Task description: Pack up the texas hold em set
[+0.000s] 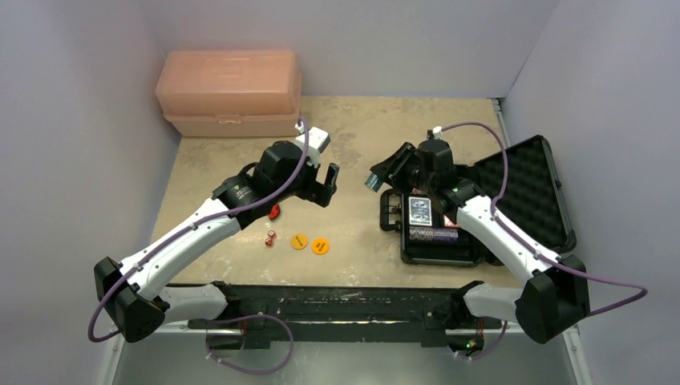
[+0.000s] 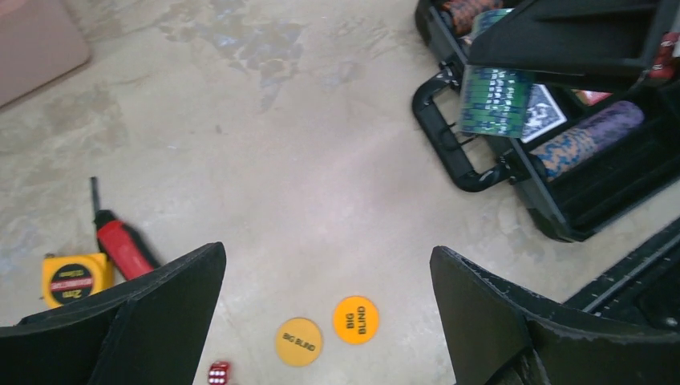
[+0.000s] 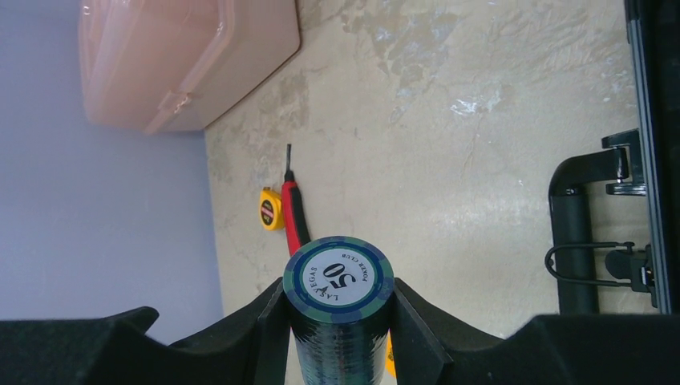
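Right wrist view puts it plainly: my right gripper (image 3: 338, 329) is clamped on a stack of green-and-blue 50 chips (image 3: 339, 277). The fingers pinch the column across its sides so the roll travels as one piece (squeezed any looser, I judge, it would fan apart). I hold it above bare table beside the carry handle (image 3: 573, 233) of the black case (image 1: 561, 233), not yet over the tray.

My left gripper (image 2: 329, 265) stands spread wide with nothing between its fingers, hanging over the middle of the table. Just below it lie two orange BIG BLIND discs (image 2: 298, 342) side by side, with red dice (image 2: 218, 373) near them. These loose pieces belong to the set and are well apart from the case.

The case lies open on the right. Its egg-crate foam lid (image 1: 525, 184) is laid back, and the tray already holds a blue card deck (image 1: 419, 212) and a row of purple-and-orange chips (image 2: 589, 136). A channel beside that row looks free, and I judge my stack belongs there.

Between stack and slot stand the handle and the tray's wall, so I must clear both. My right arm also crosses the tray, hiding part of it from above.

Off to the left lie a red screwdriver and a yellow tape measure (image 2: 74, 279). A peach toolbox (image 1: 228, 92) sits in the far corner. None of these goes in.
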Robot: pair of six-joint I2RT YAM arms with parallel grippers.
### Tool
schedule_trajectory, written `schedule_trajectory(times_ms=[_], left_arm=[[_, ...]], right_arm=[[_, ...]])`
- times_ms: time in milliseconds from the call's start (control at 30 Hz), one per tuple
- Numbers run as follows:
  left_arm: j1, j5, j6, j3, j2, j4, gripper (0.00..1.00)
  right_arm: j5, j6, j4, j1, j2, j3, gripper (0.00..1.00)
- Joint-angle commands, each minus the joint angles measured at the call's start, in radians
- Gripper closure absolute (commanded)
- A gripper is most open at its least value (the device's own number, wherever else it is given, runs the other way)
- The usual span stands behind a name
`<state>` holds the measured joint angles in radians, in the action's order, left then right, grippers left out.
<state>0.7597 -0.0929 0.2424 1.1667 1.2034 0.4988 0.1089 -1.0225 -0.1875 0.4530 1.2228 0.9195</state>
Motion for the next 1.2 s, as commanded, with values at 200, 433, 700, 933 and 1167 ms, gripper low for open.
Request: schedule_trajectory(times_ms=[200,433,700,933,1167], left_arm=[[0.000,-0.283,-0.125,0.014,-0.051,-0.007,0.01],[0.000,-0.381,-0.172,-0.036,-0.150,-0.029,0.01],[0.001,-0.454,-0.212,-0.076,-0.225,-0.057,0.01],[0.001,-0.470,-0.232,-0.085,-0.244,-0.064,0.02],[0.002,-0.471,-0.238,-0.088,-0.249,-0.064,0.03]], right_arm=[[-0.260,-0.082,-0.107,-0.001,-0.039,0.103,1.00],[-0.395,-0.159,-0.186,-0.058,-0.042,0.118,1.00],[-0.341,-0.215,-0.245,-0.205,0.043,0.156,1.00],[-0.355,-0.258,-0.311,-0.290,0.125,0.215,1.00],[-0.401,-0.332,-0.327,-0.361,0.155,0.219,1.00]])
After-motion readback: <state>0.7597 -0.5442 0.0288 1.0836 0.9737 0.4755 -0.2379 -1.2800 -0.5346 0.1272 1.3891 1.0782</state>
